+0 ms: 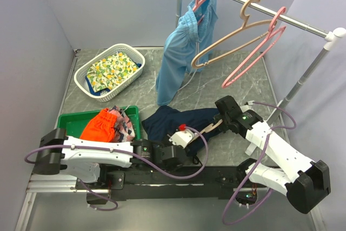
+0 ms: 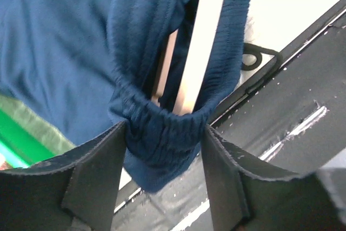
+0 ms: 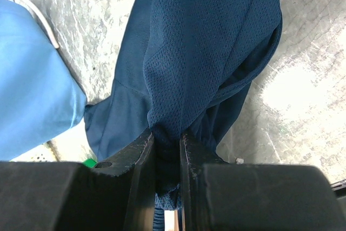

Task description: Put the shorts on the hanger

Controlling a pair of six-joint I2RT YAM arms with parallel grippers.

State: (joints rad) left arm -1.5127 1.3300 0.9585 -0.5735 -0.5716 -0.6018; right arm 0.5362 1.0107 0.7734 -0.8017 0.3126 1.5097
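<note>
**A:** Item, the shorts point(image 1: 173, 120)?

**B:** Dark navy mesh with a gathered elastic waistband. They lie crumpled on the bench point(image 1: 232, 87) between both arms, just right of the green tray point(image 1: 70, 120).

**A:** The hanger point(image 2: 203, 41)?

**B:** Beige. One arm passes inside the waistband; the hook and the rest are cut off or covered.

**A:** Fingers?

**B:** The left fingers point(image 2: 97, 171) are closing around the bunched waistband. The right fingers point(image 3: 138, 155), nearly together, pinch a fabric fold whose end is hidden.
</note>
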